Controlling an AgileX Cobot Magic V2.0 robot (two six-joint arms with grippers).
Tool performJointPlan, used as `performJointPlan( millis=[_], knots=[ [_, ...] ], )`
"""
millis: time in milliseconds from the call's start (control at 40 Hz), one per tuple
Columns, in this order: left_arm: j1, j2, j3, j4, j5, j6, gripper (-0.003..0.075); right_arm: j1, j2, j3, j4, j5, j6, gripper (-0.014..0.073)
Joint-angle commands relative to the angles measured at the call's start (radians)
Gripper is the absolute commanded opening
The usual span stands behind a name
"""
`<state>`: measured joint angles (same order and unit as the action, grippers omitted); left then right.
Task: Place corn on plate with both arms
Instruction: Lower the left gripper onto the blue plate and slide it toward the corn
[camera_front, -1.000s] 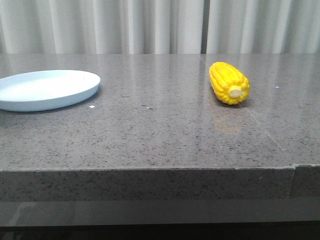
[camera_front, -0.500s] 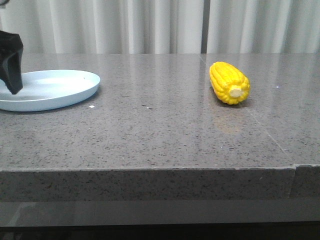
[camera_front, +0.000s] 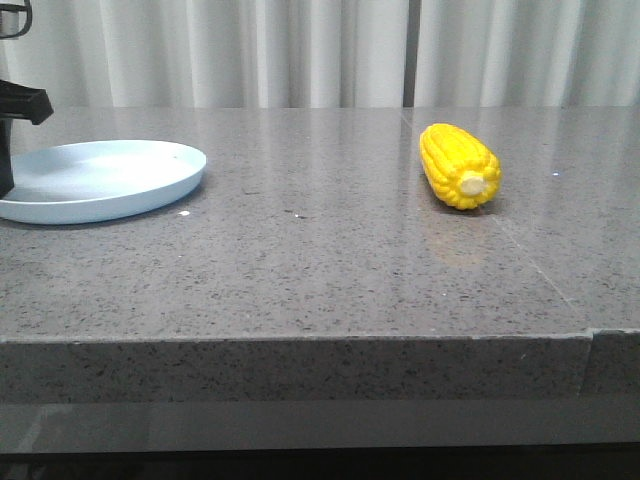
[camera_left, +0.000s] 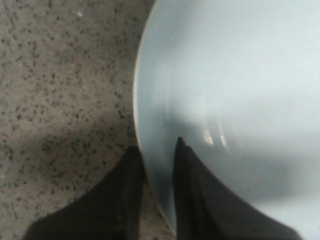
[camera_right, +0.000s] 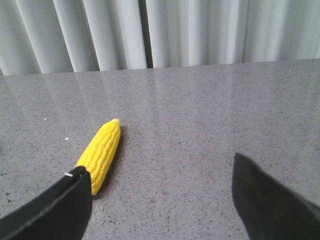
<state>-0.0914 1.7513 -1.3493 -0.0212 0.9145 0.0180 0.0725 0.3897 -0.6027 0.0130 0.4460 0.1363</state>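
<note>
The yellow corn (camera_front: 458, 165) lies on the grey stone table, right of centre, its pale cut end toward me. The pale-blue plate (camera_front: 100, 178) sits at the far left. My left gripper (camera_front: 5, 150) shows only at the left edge of the front view. In the left wrist view the left gripper (camera_left: 158, 146) is closed narrowly on the rim of the plate (camera_left: 230, 75), one finger inside and one outside. My right gripper (camera_right: 159, 165) is wide open and empty well above the table. The corn (camera_right: 100, 152) lies beyond one of its fingers (camera_right: 70, 200).
The table's front edge (camera_front: 300, 340) runs across the front view, with a seam at the right. White curtains (camera_front: 320, 50) hang behind the table.
My left gripper has come into view at the plate's left rim and settled lower onto it. The plate has shifted slightly to the right. The corn has not moved.
</note>
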Motion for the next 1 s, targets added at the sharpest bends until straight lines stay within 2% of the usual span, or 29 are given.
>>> performJointPlan(
  millis=[0, 200, 400, 500, 725, 975],
  knots=[
    [-0.004, -0.038, -0.027, -0.004, -0.024, -0.005, -0.0020, -0.006, 0.012, -0.034, 0.002, -0.075, -0.007, 0.0603],
    [-0.004, -0.066, -0.056, -0.076, -0.038, -0.005, -0.0020, -0.006, 0.012, -0.034, 0.002, -0.075, -0.007, 0.0603],
    [-0.024, -0.114, -0.170, -0.167, -0.004, -0.005, -0.0020, -0.006, 0.012, -0.034, 0.002, -0.075, -0.007, 0.0603],
    [-0.068, -0.116, -0.232, -0.195, 0.032, -0.001, -0.0020, -0.006, 0.012, -0.034, 0.002, -0.075, -0.007, 0.0603],
    [-0.205, -0.090, -0.241, -0.219, -0.015, -0.001, -0.0020, -0.006, 0.012, -0.034, 0.002, -0.075, -0.007, 0.0603],
    [-0.253, 0.013, -0.241, -0.233, -0.015, -0.001, -0.0020, -0.006, 0.012, -0.034, 0.002, -0.075, -0.007, 0.0603]
  ],
)
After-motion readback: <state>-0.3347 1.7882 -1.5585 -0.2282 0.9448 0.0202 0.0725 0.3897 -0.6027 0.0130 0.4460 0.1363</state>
